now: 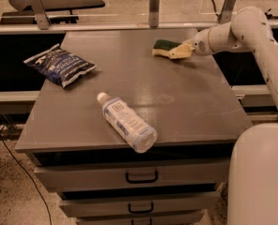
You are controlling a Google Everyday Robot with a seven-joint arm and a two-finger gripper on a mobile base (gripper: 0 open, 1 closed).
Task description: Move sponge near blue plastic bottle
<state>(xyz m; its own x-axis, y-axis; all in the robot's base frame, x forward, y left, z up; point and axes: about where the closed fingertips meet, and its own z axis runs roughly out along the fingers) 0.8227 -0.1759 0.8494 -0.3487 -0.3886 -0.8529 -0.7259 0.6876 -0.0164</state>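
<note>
Jaws of gripper (182, 51) sit at sponge (163, 45), far-right tabletop (195, 102) corner, closure indeterminate; a shallow end-grip risks dropping it short of blue plastic bottle (127, 122).

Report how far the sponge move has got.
Done: the hand is at the sponge, far right on the table. In hand: apparently getting hold of it. Left: all the travel; the blue plastic bottle lies near the front edge, well apart.

You're seeing the sponge (163, 45) showing dark green over pale yellow, the cream gripper (180, 51) sitting at its right end, the blue plastic bottle (127, 123) wearing a white cap and white-and-blue label, the chip bag (59, 65) showing dark blue.
</note>
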